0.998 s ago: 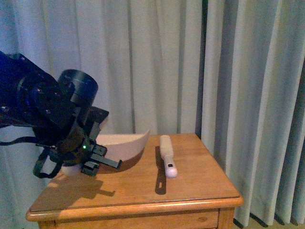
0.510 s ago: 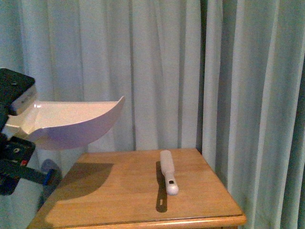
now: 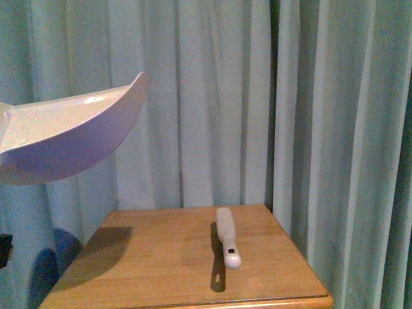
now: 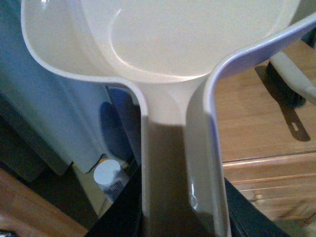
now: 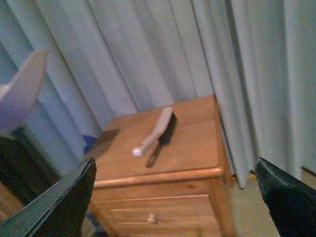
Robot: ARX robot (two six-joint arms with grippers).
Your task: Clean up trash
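The pale curved dustpan (image 3: 61, 132) hangs in the air at the left of the front view, well above the wooden bedside table (image 3: 161, 264). My left gripper (image 4: 182, 217) is shut on its handle; the pan's scoop (image 4: 192, 34) looks empty. The trash, a small white paper wad, is not in view in any frame. My right gripper (image 5: 175, 197) is open and empty, held in front of the table and away from it. The dustpan's edge also shows in the right wrist view (image 5: 22, 89).
A white hand brush (image 3: 226, 235) lies on the table top, also in the right wrist view (image 5: 154, 131). Pale curtains (image 3: 257, 96) hang behind. The table has a drawer with a knob (image 5: 152, 217). A small white round device (image 4: 109, 176) stands on the floor beside the table.
My left arm has lifted the dustpan from the table top up and to the left, and the arm itself has left the front view. The brush has not moved.
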